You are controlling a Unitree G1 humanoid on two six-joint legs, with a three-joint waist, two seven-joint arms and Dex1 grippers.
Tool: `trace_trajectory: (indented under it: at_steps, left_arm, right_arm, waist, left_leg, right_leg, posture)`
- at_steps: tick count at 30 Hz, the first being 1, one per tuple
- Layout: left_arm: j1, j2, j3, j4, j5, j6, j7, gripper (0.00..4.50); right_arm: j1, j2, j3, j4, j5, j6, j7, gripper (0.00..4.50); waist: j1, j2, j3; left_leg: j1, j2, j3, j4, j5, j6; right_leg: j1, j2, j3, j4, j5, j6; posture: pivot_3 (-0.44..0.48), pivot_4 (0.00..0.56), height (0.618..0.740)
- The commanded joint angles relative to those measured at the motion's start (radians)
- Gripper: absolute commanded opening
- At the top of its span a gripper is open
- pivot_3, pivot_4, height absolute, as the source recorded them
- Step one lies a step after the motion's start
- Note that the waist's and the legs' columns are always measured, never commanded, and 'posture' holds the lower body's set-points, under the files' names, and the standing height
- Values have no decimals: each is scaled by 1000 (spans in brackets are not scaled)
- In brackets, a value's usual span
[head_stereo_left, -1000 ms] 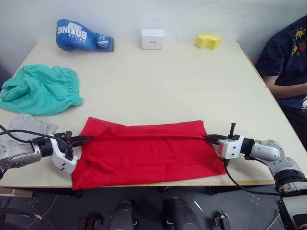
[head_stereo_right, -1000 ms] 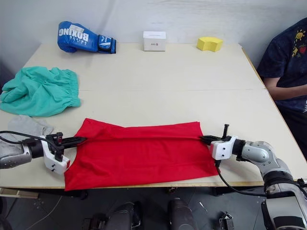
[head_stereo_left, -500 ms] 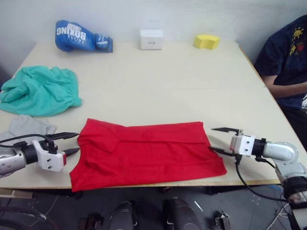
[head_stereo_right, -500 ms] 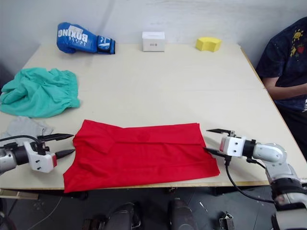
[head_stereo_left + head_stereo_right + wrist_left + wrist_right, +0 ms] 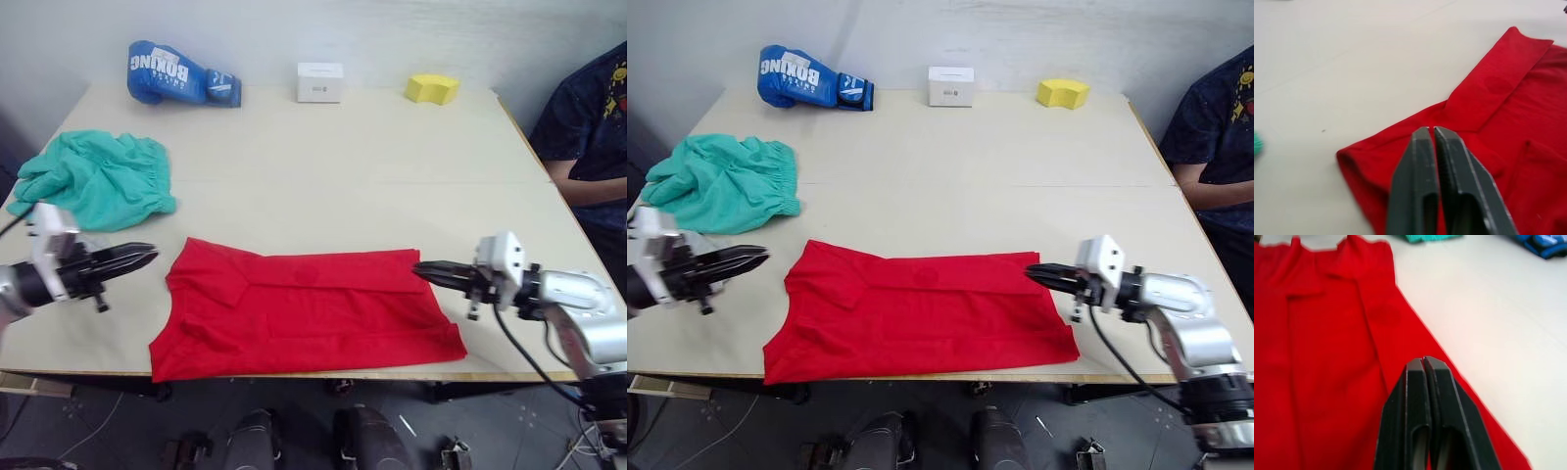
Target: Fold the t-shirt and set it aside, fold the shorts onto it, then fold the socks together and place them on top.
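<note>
The red t-shirt lies folded into a long band near the table's front edge, with its folded sleeve at the left end. My left gripper is shut and empty. It hovers just off the shirt's left end, pointing at it. At the shirt's far right corner my right gripper is also shut, with nothing between its fingers, above the red cloth. The teal shorts lie crumpled at the left of the table. The socks are hidden.
A blue boxing glove, a white box and a yellow sponge stand along the far edge. A person sits at the right side. The shirt's near hem reaches the table's front edge.
A second ago both grippers were shut on the shirt's ends. They let go and opened. Now both are shut empty and raised a little. The camera view has shifted slightly.
</note>
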Motion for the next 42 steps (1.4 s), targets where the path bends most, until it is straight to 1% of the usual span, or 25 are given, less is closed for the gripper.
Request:
trace_trajectory:
  at_steps: [1, 2, 4, 5, 6, 8, 9, 12, 13, 15, 18, 20, 22, 25, 28, 30, 31, 33, 35, 38, 39, 40, 42]
  left_arm:
    - [-72, -89, -35, -45, 115, 8, 87, 27]
    - [-95, -131, -54, -49, 146, 22, 120, 27]
    - [-141, -233, -108, -16, 248, 20, 249, 27]
    - [-155, -268, -132, 3, 310, 14, 310, 27]
    - [-167, -308, -129, 15, 346, 20, 364, 27]
    - [-175, -361, -101, 18, 377, 41, 431, 27]
    - [-168, -379, -86, 24, 396, 48, 466, 27]
    - [-130, -390, -67, 31, 454, 57, 522, 27]
    - [-121, -392, -61, 29, 465, 60, 526, 27]
    - [-91, -385, -32, 39, 475, 75, 526, 27]
    - [-59, -366, 1, 65, 485, 61, 496, 27]
    - [-40, -355, 13, 73, 485, 47, 468, 27]
    - [-16, -343, 28, 80, 481, 25, 430, 27]
    - [23, -332, 76, 81, 449, -28, 358, 27]
    - [55, -320, 145, 40, 366, -61, 239, 27]
    - [73, -300, 177, -4, 322, -58, 166, 405]
    - [84, -285, 189, -38, 298, -47, 128, 625]
    - [110, -244, 206, -131, 235, -5, 36, 1232]
    - [133, -200, 219, -219, 197, 16, -31, 1843]
    - [172, -171, 219, -318, 162, 36, -96, 2847]
    - [190, -167, 213, -349, 152, 41, -118, 3155]
    - [208, -164, 208, -381, 140, 51, -137, 3484]
    - [218, -178, 197, -421, 135, 51, -141, 4094]
  right_arm:
    - [-49, 116, 64, -43, -116, 27, -150, 0]
    - [-73, 175, 94, -21, -158, 27, -195, 0]
    - [-139, 300, 165, 69, -274, 18, -327, 0]
    - [-157, 337, 194, 103, -320, 20, -368, 0]
    - [-164, 364, 207, 132, -363, 20, -400, 0]
    - [-163, 392, 204, 165, -416, 14, -449, 0]
    - [-164, 392, 199, 208, -444, 2, -478, 0]
    - [-150, 363, 171, 283, -472, -27, -495, 0]
    - [-144, 355, 160, 291, -469, -38, -491, 0]
    - [-115, 305, 104, 306, -456, -50, -484, 0]
    - [-66, 215, 18, 344, -428, -87, -447, 0]
    - [-41, 158, -30, 383, -413, -130, -425, 0]
    - [-21, 117, -84, 411, -376, -175, -391, 0]
    - [6, 85, -183, 413, -269, -189, -318, 0]
    - [10, 65, -248, 400, -202, -176, -273, 0]
    - [7, 51, -279, 372, -141, -126, -218, 0]
    - [4, 41, -289, 351, -101, -83, -180, 167]
    - [-7, -13, -269, 304, -40, 42, -62, 587]
    - [-45, -75, -226, 292, -29, 140, 38, 1216]
    - [-134, -132, -153, 336, -48, 243, 156, 2316]
    - [-173, -142, -122, 365, -68, 265, 194, 2621]
    - [-222, -144, -84, 409, -101, 264, 226, 3021]
    - [-331, -111, -30, 537, -166, 225, 249, 3719]
  waist:
    - [-1, 0, 0]
    - [-1, 0, 0]
    - [-1, -1, 0]
    - [-3, -1, -1]
    - [-5, -1, -1]
    - [-4, -2, -1]
    - [-4, -2, -1]
    - [-1, -2, -1]
    - [0, -2, -1]
    - [1, -2, -1]
    - [2, -3, -2]
    - [4, -3, -3]
    - [6, -3, -3]
    - [6, -4, -4]
    - [-10, -3, -3]
    - [-16, -3, -3]
    - [-17, -3, -3]
    - [-17, -3, -3]
    - [-18, -2, -3]
    - [-19, -1, -2]
    - [-20, 0, -2]
    - [-23, 1, -2]
    - [-23, 1, -2]
  left_leg:
    - [0, 0, 0, 0, 1, -2]
    - [-1, 0, 1, 0, 2, -3]
    - [-2, 0, 1, 0, 2, -3]
    - [-1, 0, 2, 0, 1, -3]
    - [1, 0, 2, 1, 2, -3]
    - [1, 0, 1, 0, 5, -5]
    - [0, 0, 1, -1, 5, -5]
    - [-3, 0, 1, 0, 5, -4]
    - [-3, 0, 2, 0, 4, -4]
    - [-1, 0, 2, -1, 4, -4]
    - [2, 0, 2, -2, 4, -4]
    - [3, 0, 1, -2, 1, -9]
    - [4, 0, 1, -2, 1, -9]
    - [4, 0, 1, -3, 1, -9]
    - [4, 0, 2, -5, 2, -7]
    - [4, 0, 2, -6, 3, -7]
    - [4, 0, 2, -7, 4, -6]
    - [3, 1, 2, -7, 4, -5]
    - [3, 1, 1, -8, 4, -4]
    - [3, 0, 2, -8, 0, -5]
    - [3, 0, 1, -8, 0, -5]
    - [3, 0, 2, -9, 0, -5]
    - [3, 0, 2, -10, 0, -5]
  right_leg:
    - [0, 1, 0, 0, 0, 0]
    - [-1, 1, 1, 0, 0, 0]
    - [-2, 1, 1, 0, 0, 0]
    - [-1, 1, 1, -1, 0, 1]
    - [0, 1, 1, 1, 1, 1]
    - [0, 2, 1, 1, 2, 0]
    - [-1, 2, 1, 1, 2, 1]
    - [-3, 2, 1, 0, 2, 1]
    - [-3, 1, 1, -1, 2, 1]
    - [-1, 1, 1, -1, 2, 1]
    - [2, 1, 1, -1, 2, 1]
    - [2, 1, 1, -1, 2, 1]
    - [3, 1, 1, -1, 2, 1]
    - [3, 1, 1, -1, 2, 1]
    - [1, 1, 2, -1, 2, 1]
    - [1, 1, 2, -1, 2, 1]
    - [0, 1, 2, -1, 2, 1]
    - [0, 1, 1, -2, 2, 0]
    - [0, 1, 1, -2, 2, 0]
    - [0, 0, 2, -3, 2, 0]
    - [0, 0, 2, -3, 2, 0]
    - [0, 0, 2, -3, 2, -1]
    - [-1, 0, 1, -4, 1, -2]
  posture:
    - [0, 150, 740]
    - [0, 150, 740]
    - [0, 150, 740]
    - [0, 150, 740]
    - [0, 150, 740]
    - [0, 150, 740]
    - [0, 150, 740]
    - [0, 150, 740]
    - [0, 150, 740]
    - [0, 150, 740]
    - [0, 150, 740]
    - [0, 150, 740]
    - [0, 150, 740]
    - [0, 150, 740]
    - [0, 150, 740]
    - [0, 150, 740]
    - [0, 150, 740]
    - [0, 150, 740]
    - [0, 150, 740]
    - [0, 150, 740]
    - [0, 150, 740]
    - [0, 150, 740]
    - [0, 150, 740]
